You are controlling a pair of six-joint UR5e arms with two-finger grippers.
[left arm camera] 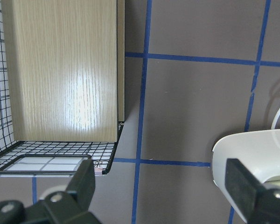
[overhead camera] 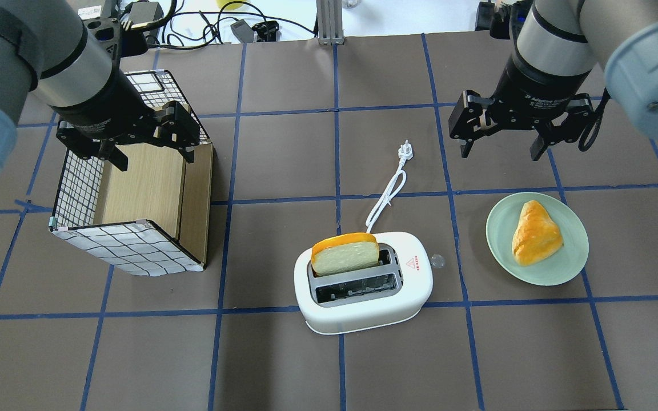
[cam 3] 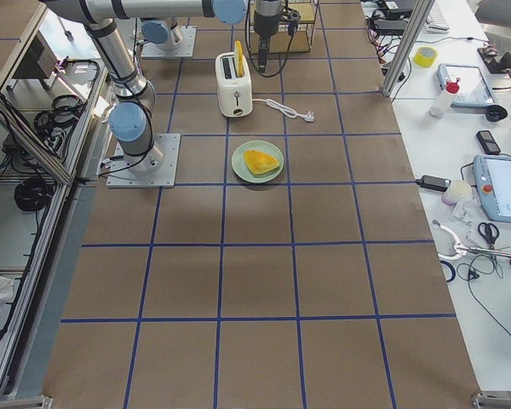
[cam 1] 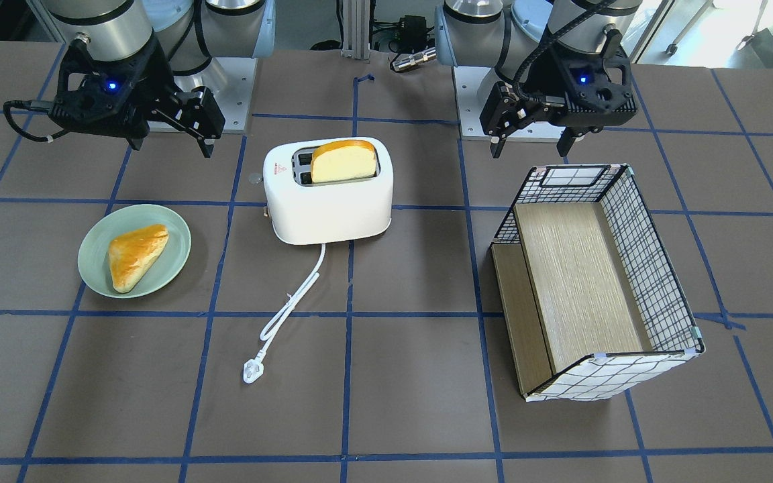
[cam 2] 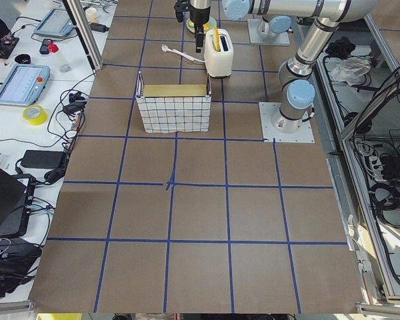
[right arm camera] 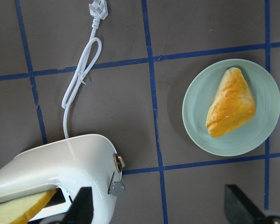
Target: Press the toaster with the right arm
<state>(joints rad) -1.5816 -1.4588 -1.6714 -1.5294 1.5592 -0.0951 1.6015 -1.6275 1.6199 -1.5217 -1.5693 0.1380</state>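
On a brown table (overhead camera: 283,160) gridded with blue tape, a white two-slot toaster (overhead camera: 363,299) stands near the middle. It sits between a grid-patterned basket (overhead camera: 129,248) on the robot's left and a pale green plate (overhead camera: 574,254) on its right, touching neither. A bread slice (overhead camera: 345,254) with a golden crust stands upright in the slot farther from the robot, its top well above the toaster's shell. A red triangle (overhead camera: 414,261) marks the toaster's top at the end facing the plate, and a small clear knob (overhead camera: 437,261) juts from that same end. The white cord (overhead camera: 386,197) leaves the toaster's far side and runs away from the robot, gathered in a loop. Its plug (overhead camera: 405,150) lies loose on the tabletop. A golden pastry (overhead camera: 536,234) rests on the plate.

The right arm (overhead camera: 557,40), silver with pale-blue joint caps, hangs above the table on the plate's side of the toaster. The right gripper (overhead camera: 501,149) points down, its two black fingers spread wide with nothing between them. It is well apart from the toaster and touches nothing. From the right wrist camera, the toaster's knob end shows at lower left and the plate at upper right. The left arm (overhead camera: 72,74) holds the left gripper (overhead camera: 155,161) above the table by the basket, fingers likewise spread wide and empty.
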